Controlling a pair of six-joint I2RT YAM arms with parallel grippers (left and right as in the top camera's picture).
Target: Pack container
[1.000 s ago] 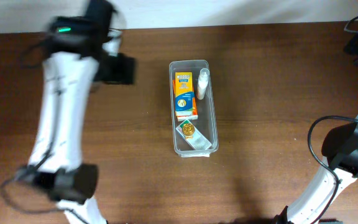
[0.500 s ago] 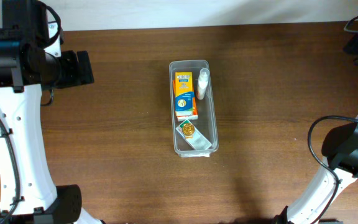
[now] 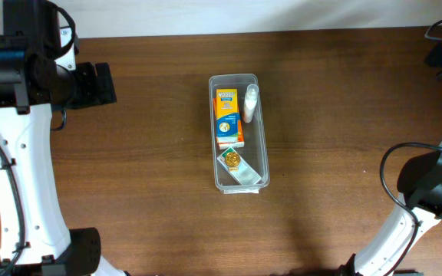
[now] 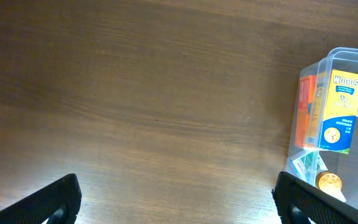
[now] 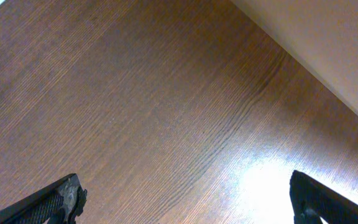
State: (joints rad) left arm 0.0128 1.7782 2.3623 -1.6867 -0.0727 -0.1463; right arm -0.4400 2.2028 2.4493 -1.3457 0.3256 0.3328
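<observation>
Four items lie in the container (image 3: pixel 256 146) at the centre of the table (image 3: pixel 344 115) overhead: orange box (image 3: pixel 229 116), yellow-blue box beside it, white bottle (image 3: pixel 250 103) at its 3 o'clock, coin packet (image 3: pixel 242 172) at 6 o'clock, the left gripper (image 3: pixel 107 84) well apart at 9 o'clock. Left wrist shows fingers (image 4: pixel 55 199) spread and empty, container at 3 o'clock; right wrist shows the right gripper (image 5: pixel 185 208) equally wide over bare table, so packing looks done: keep both arms clear of the rim. Versus a second ago, the left gripper has drawn back from the container; contents unchanged.
</observation>
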